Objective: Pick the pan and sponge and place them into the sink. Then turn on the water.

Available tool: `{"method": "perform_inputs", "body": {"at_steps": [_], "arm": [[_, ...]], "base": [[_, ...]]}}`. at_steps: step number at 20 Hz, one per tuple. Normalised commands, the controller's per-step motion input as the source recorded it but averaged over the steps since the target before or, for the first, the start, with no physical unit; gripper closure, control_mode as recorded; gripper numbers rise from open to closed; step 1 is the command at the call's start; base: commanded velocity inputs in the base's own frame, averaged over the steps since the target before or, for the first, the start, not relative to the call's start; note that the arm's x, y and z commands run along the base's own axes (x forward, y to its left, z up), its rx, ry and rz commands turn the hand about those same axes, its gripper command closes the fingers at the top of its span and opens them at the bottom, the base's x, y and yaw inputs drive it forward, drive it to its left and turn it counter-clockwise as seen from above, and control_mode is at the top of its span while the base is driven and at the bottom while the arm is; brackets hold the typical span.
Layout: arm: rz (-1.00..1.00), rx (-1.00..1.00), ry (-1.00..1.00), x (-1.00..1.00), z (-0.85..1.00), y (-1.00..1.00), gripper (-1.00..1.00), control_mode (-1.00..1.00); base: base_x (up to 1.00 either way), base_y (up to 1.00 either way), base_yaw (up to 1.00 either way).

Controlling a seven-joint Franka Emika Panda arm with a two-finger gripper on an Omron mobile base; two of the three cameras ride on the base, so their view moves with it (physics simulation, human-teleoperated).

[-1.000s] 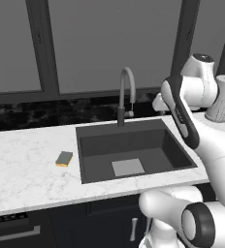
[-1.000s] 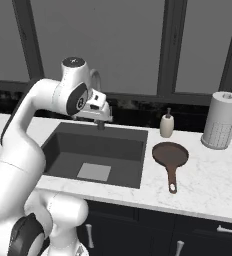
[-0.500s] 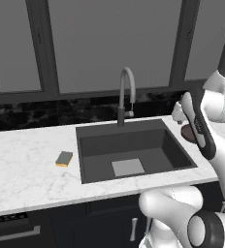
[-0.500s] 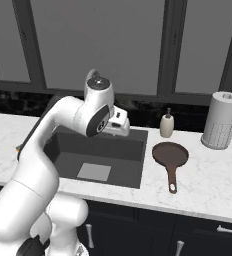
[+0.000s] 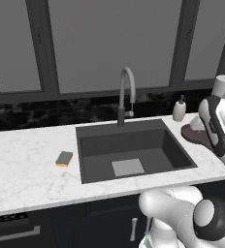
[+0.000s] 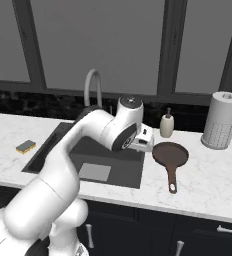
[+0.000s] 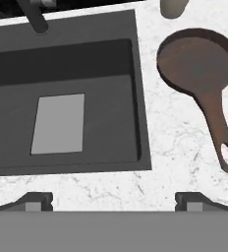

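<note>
The dark reddish-brown pan [image 7: 197, 61] lies on the counter right of the sink [image 7: 141, 103], its long handle [image 7: 216, 123] pointing toward the front edge; in the right base view the pan [image 6: 170, 154] sits just right of my hand. My gripper [image 7: 114, 202] is open and empty, its fingertips [image 7: 37, 201] spread wide. It hovers over the sink's right rim, left of the pan. The gripper [image 6: 144, 144] is level with the pan's left edge. The sponge [image 5: 64, 159] rests on the counter left of the sink [image 5: 83, 160]. No water runs from the faucet [image 5: 126, 92].
A beige soap bottle [image 6: 166, 125] stands behind the pan. A paper towel roll [image 6: 221, 120] stands at the far right. The faucet [image 6: 92, 87] rises behind the basin. Dark windows and backsplash line the back of the marble counter [image 6: 213, 185].
The arm has swung right from over the middle of the sink to its right rim beside the pan. The jaws stayed open. Pan and sponge have not moved.
</note>
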Motion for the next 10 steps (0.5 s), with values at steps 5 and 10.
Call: {"method": "perform_inputs", "body": {"at_steps": [5, 10], "arm": [[0.0, 0.0, 0.23, 0.0, -0.5, -0.66, -1.0, -1.0], [0.0, 0.0, 0.14, 0.0, -0.47, -0.53, -1.0, -1.0]], "base": [[0.0, 0.0, 0.0], [0.0, 0.0, 0.0]]}}
